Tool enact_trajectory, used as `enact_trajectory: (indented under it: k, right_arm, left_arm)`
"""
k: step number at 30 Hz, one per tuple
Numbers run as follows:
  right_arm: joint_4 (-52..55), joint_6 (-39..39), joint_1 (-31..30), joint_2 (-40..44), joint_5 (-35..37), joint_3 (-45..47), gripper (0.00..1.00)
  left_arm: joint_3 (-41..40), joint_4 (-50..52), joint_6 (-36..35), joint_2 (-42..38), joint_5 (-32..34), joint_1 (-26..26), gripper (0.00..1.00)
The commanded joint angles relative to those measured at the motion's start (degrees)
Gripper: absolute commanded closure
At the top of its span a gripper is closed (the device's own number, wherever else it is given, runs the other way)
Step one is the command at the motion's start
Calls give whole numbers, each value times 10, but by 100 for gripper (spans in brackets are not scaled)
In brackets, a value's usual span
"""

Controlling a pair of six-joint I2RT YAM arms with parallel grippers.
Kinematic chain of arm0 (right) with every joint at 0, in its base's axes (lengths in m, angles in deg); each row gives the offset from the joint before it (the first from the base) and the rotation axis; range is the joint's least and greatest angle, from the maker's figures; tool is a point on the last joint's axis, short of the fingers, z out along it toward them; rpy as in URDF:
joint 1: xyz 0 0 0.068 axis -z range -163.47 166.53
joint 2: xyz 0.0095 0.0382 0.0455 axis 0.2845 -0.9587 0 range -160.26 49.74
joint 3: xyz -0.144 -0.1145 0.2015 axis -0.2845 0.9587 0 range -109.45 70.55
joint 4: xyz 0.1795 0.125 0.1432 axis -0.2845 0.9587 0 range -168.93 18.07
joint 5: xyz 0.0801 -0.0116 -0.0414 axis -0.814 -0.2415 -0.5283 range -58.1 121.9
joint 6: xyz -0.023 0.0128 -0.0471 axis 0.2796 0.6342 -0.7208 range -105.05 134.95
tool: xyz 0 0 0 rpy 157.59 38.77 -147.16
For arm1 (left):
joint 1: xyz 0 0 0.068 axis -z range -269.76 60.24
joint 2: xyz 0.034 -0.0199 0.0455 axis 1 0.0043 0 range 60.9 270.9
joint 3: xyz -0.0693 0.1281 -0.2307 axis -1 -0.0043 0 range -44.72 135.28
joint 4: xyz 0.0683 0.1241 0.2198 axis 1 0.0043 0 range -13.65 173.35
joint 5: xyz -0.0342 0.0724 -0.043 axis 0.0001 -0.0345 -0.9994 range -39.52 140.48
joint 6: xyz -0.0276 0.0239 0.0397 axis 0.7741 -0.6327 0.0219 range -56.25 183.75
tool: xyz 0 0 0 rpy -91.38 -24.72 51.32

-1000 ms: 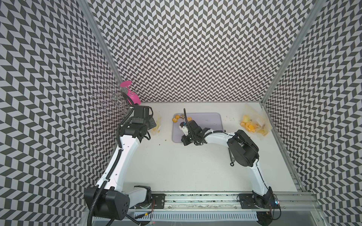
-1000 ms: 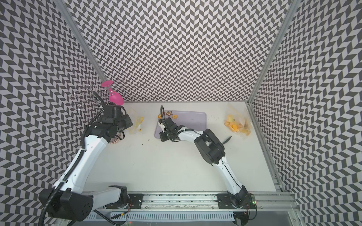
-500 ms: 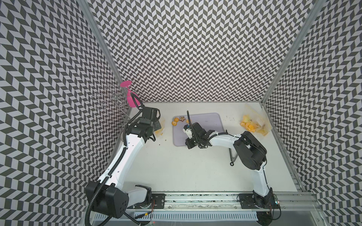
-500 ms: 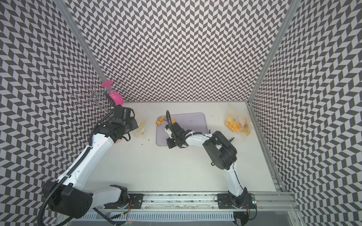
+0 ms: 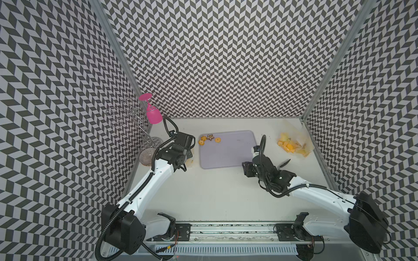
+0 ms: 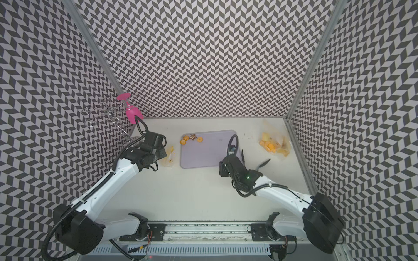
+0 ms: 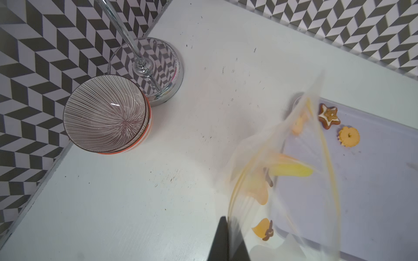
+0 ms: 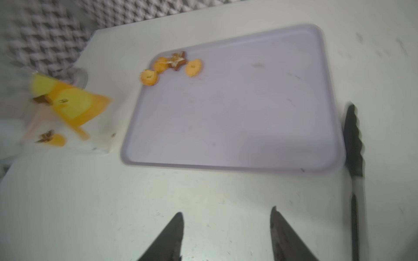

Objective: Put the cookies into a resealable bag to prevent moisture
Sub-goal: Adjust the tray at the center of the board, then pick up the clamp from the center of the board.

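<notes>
Judged mid-loading. Counted four cookies (image 5: 210, 137) loose at far-left corner of tray (image 5: 228, 153). Noted left gripper (image 7: 229, 228) pinched shut on rim of resealable bag (image 6: 168, 156), just left of tray, contents unclear. Noted right gripper (image 8: 226, 211) spread wide, empty, off tray's near-right corner, beside tongs (image 8: 353, 144). Next, likely: reach to tongs, pick cookie with them; requires bag mouth kept agape.

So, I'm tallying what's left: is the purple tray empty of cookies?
No, four cookies lie in one corner of the tray.
</notes>
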Motion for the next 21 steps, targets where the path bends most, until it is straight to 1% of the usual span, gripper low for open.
enact_trajectory:
  k: [1,2,3,4,7,10,12,14,18,21]
  right_arm:
    - [77,135,-1,65,112,73,13]
    - [75,151,0,81,114,95,6]
    - [72,168,3,98,115,115,2]
    - [75,185,7,109,119,127,3]
    - [78,223,19,119,134,144,10]
    - [8,208,47,109,104,165,11]
    - [-34,195,76,86,77,174,12]
    - [-63,175,100,56,64,172,15]
    - [-70,133,111,-7,66,134,18]
    - [-43,117,112,-56,58,99,20]
  left_arm:
    - [-3,-37,12,-18,18,1,100]
    - [-3,-40,10,-18,16,1,100]
    - [-2,-43,8,-17,14,0,100]
    - [-1,-44,7,-17,13,1,100]
    - [-3,-45,2,-15,10,1,100]
    - [-5,-49,-1,-15,7,1,100]
    - [-5,-52,-4,-15,2,0,100]
    - [-5,-52,-6,-17,1,0,100]
    - [-10,-55,-10,-21,0,0,100]
    - [-11,-57,-10,-20,-3,0,100]
